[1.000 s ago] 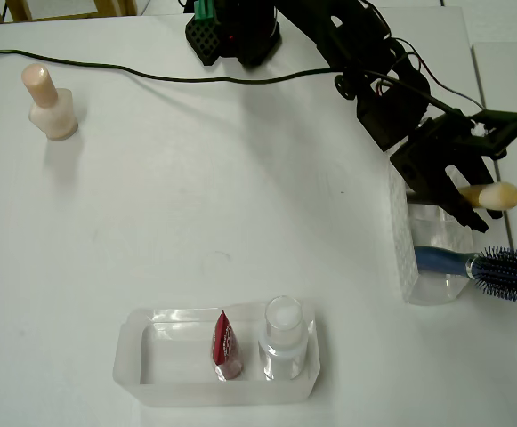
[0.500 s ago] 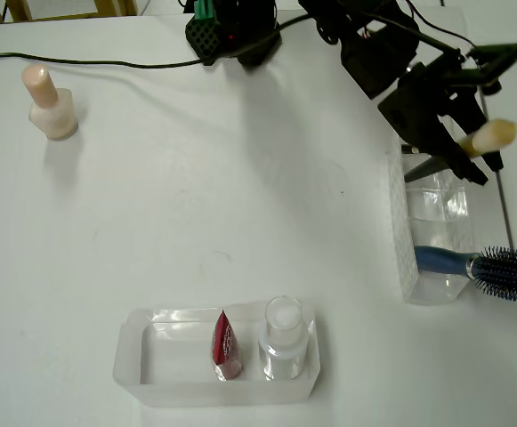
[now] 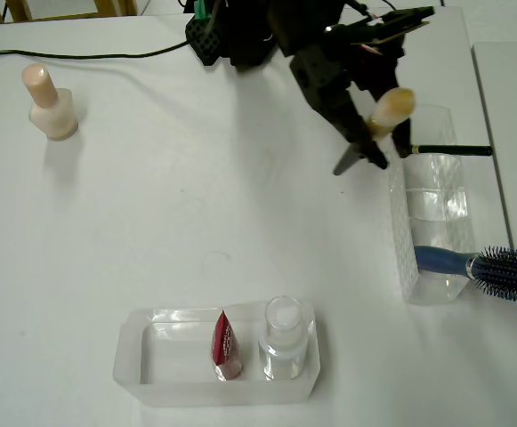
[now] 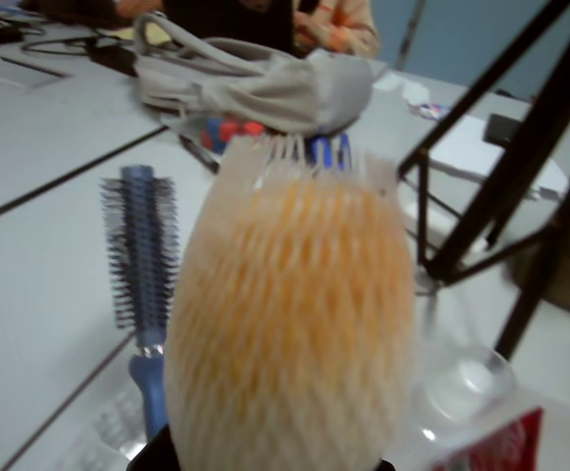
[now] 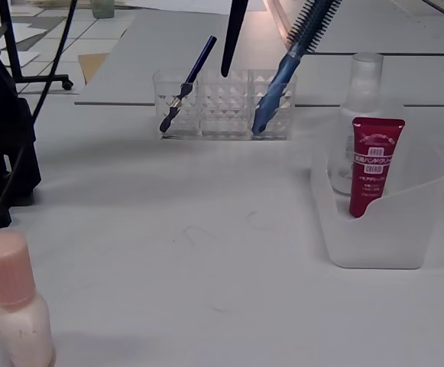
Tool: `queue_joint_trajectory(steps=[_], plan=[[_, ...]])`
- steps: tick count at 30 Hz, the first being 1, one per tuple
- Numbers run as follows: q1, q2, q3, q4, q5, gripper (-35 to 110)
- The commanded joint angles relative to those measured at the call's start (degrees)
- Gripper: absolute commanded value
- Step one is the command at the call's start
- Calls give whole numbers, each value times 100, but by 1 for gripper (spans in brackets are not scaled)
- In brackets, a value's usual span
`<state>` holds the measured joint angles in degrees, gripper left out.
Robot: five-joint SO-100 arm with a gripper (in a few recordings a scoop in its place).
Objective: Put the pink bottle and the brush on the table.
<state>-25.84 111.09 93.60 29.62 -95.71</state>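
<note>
The pink bottle [image 3: 49, 105] stands upright on the white table [image 3: 196, 196] at the far left of the overhead view, and at the near left in the fixed view [image 5: 15, 306]. My gripper [image 3: 375, 124] is shut on the brush [image 3: 391, 107] and holds it in the air just left of the clear organizer [image 3: 400, 231]. The cream bristle tip points up and right. The black handle end [image 3: 351, 160] slants down toward the table. In the fixed view that handle end [image 5: 233, 38] hangs in front of the organizer [image 5: 222, 103]. The bristles [image 4: 289, 324] loom large in the wrist view.
A blue hairbrush [image 3: 498, 267] and a thin black pencil [image 3: 449, 149] rest in the organizer. Near the front edge, a clear tray [image 3: 151, 356] holds a red sachet [image 3: 225, 342] and a clear bottle [image 3: 283, 338]. A dark cable [image 3: 107, 64] runs along the back.
My gripper has carried the brush up out of the organizer and leftward, from over its right side to the table just left of it. The pencil now shows in the organizer.
</note>
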Motion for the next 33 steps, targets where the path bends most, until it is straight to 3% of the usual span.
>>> queue_joint_trajectory(steps=[1,12,24,33], plan=[[378,589,211,334,-158,0],[2329,1336,729,2109,-396,0],[3498,2224,1424,3981,-835,0],[4377,2813,2303,4359,-1485,0]])
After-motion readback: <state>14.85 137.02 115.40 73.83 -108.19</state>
